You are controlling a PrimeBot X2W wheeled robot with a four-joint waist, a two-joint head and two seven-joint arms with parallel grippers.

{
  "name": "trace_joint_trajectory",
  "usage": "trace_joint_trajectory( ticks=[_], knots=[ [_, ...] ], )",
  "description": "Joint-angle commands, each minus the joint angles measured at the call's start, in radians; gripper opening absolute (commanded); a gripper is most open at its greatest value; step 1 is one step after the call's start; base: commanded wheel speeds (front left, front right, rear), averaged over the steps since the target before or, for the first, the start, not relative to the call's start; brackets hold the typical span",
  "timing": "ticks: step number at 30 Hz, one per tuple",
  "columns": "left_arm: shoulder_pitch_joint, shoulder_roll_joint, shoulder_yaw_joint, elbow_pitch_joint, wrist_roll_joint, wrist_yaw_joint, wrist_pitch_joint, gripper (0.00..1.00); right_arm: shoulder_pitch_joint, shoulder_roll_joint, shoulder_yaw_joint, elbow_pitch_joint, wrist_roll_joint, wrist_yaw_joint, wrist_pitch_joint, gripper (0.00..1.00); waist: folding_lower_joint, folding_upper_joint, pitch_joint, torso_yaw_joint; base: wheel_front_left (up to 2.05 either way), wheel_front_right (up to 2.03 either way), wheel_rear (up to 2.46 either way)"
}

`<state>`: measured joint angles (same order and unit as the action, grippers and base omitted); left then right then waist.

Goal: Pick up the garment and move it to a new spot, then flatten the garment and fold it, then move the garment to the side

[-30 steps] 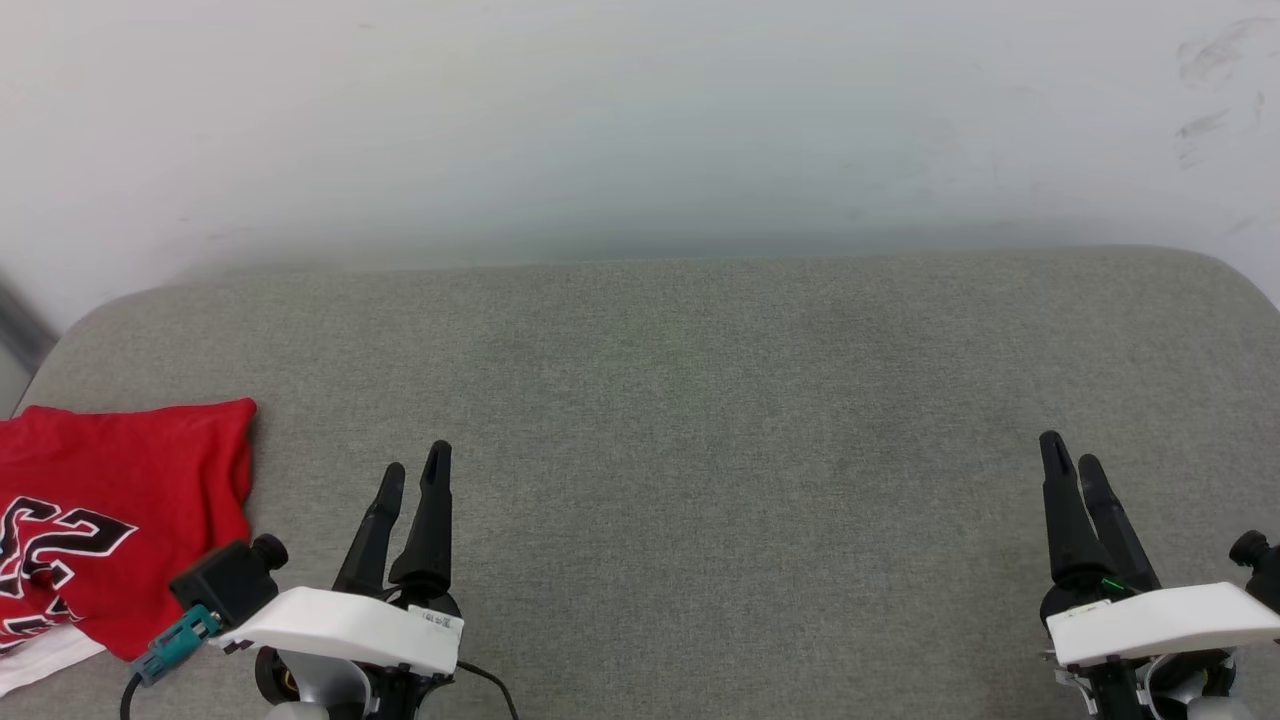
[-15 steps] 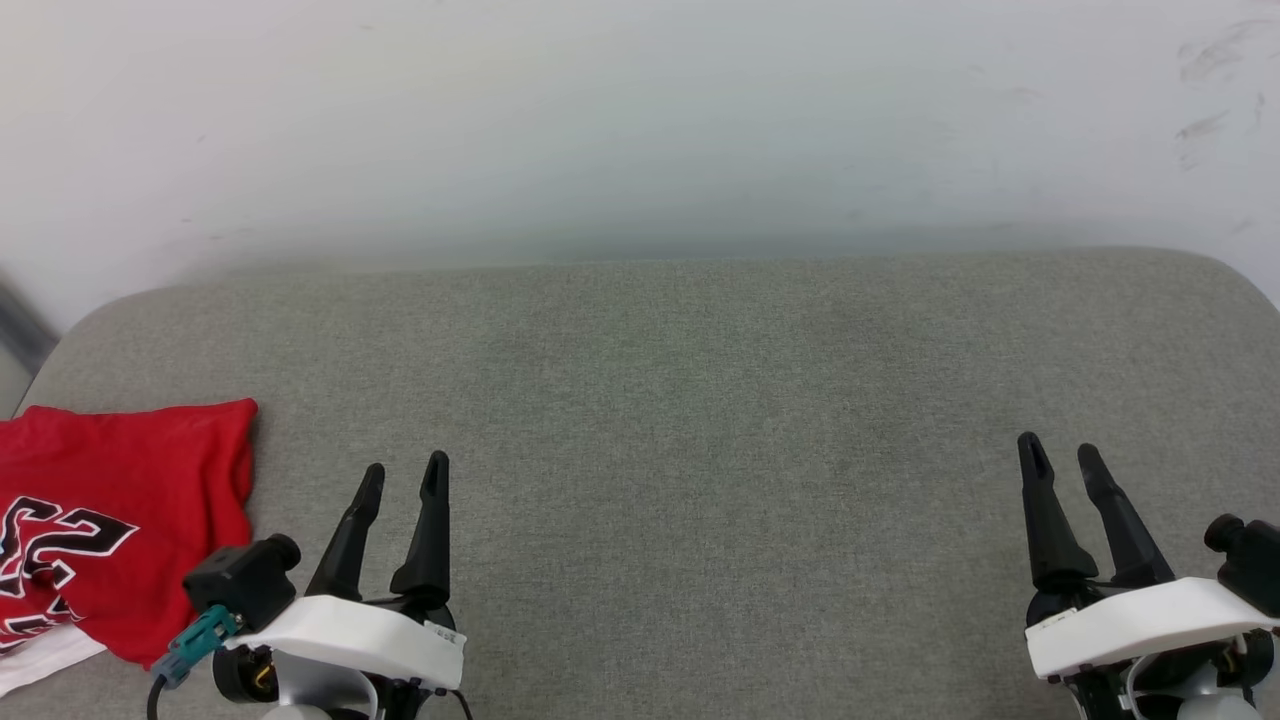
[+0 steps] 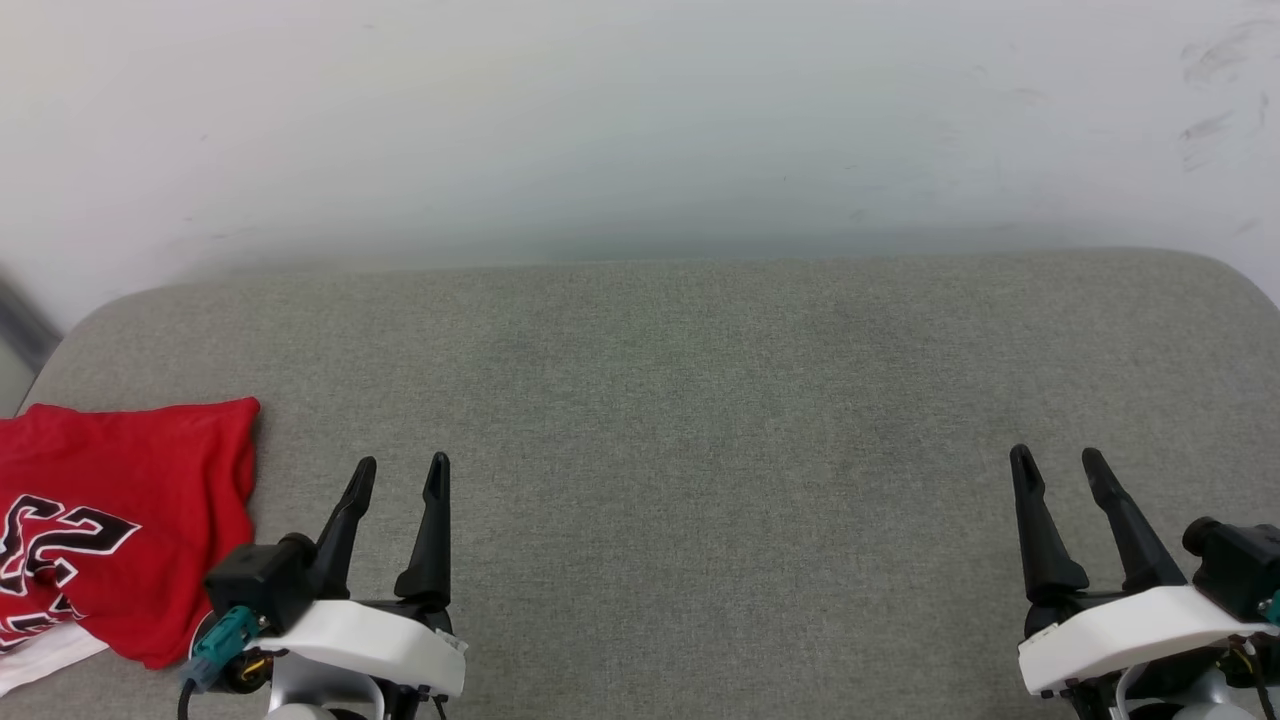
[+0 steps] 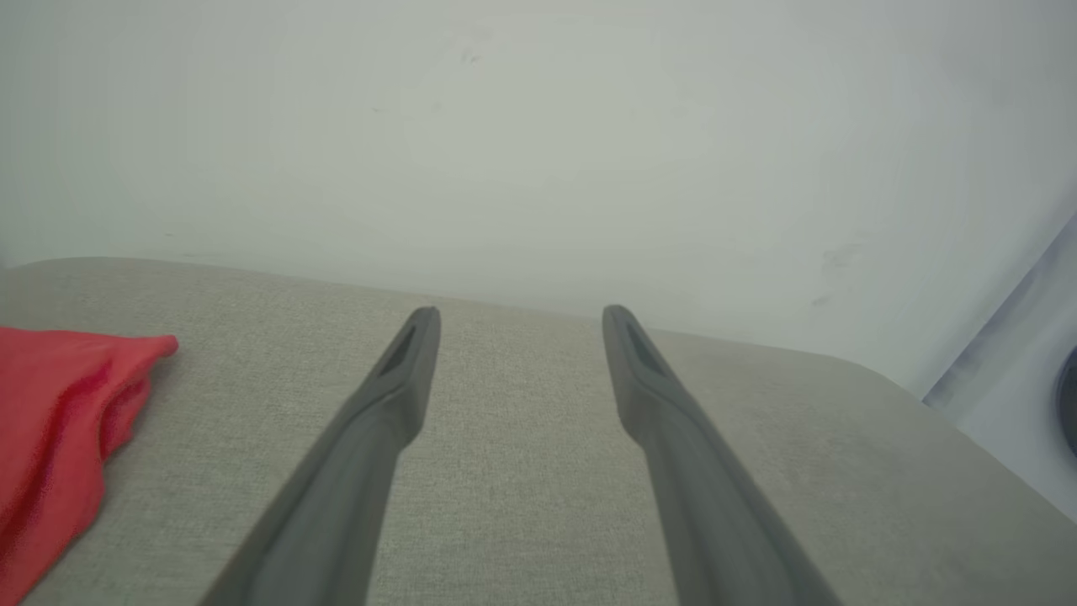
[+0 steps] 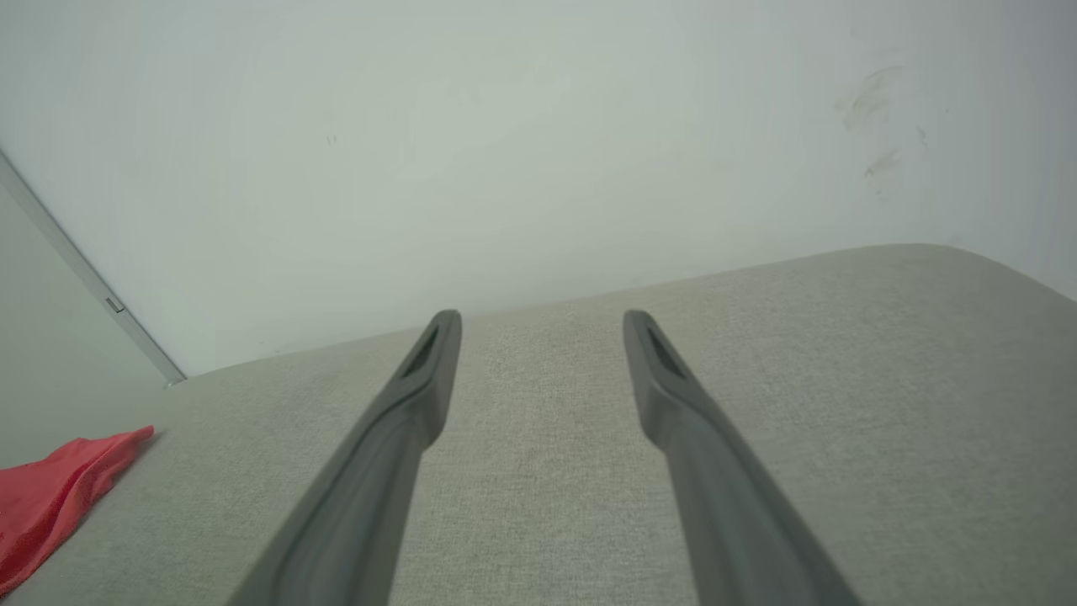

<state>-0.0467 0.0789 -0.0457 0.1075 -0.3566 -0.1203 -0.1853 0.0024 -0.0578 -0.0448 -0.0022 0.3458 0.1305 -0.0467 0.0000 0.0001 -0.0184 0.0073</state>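
1. Left pincer (image 3: 402, 463): released. My two long dark fingers stand apart with only grey fabric between them, hovering above the surface at the near left and pointing away from me toward the wall. Nothing is held or touched.

2. Right pincer (image 3: 1056, 455): released. The fingers are spread to a similar gap, nothing is between them, and they point the same way at the near right. The two pincers are well apart.

3. Support: both pincers are over the grey fabric-covered padded bench with rounded corners (image 3: 700, 380). Behind its far edge stands a plain white wall (image 3: 640, 120) with faint scuff marks at the upper right.

4. Task item: the folded red jersey-style T-shirt with black white-outlined number (image 3: 130, 480) lies on the bench at its left end, just beside my left pincer and apart from its fingers.
   - Its printed face is up, and the number does not read upright from the head view.
   - A strip of white fabric (image 3: 40, 655) shows under its near edge.
   - One red corner points toward the far right.
   - The garment runs past the left edge of the head view, so I cannot tell its long axis.
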Motion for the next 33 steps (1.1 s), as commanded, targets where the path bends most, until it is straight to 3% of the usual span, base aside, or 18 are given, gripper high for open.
trace_joint_trajectory(
  ticks=[1, 17, 33],
  knots=[
    [0.004, 0.005, -0.001, -0.010, 0.021, 0.000, -0.009, 1.00, 0.005, 0.002, -0.003, -0.014, -0.025, 0.000, -0.006, 1.00, 0.0000, -0.0001, 0.000, 0.000, 0.00, 0.00, 0.00],
    [0.004, 0.007, -0.005, 0.037, 0.153, -0.001, -0.043, 1.00, 0.025, 0.008, -0.005, -0.044, -0.169, 0.000, -0.002, 1.00, 0.0000, -0.0001, -0.002, -0.008, 0.00, 0.00, 0.00],
    [0.004, -0.002, -0.001, 0.069, 0.224, -0.006, -0.073, 1.00, 0.036, 0.008, -0.003, -0.048, -0.209, 0.000, -0.020, 1.00, 0.0000, -0.0001, -0.006, -0.013, 0.00, 0.00, 0.00]
  ],
)
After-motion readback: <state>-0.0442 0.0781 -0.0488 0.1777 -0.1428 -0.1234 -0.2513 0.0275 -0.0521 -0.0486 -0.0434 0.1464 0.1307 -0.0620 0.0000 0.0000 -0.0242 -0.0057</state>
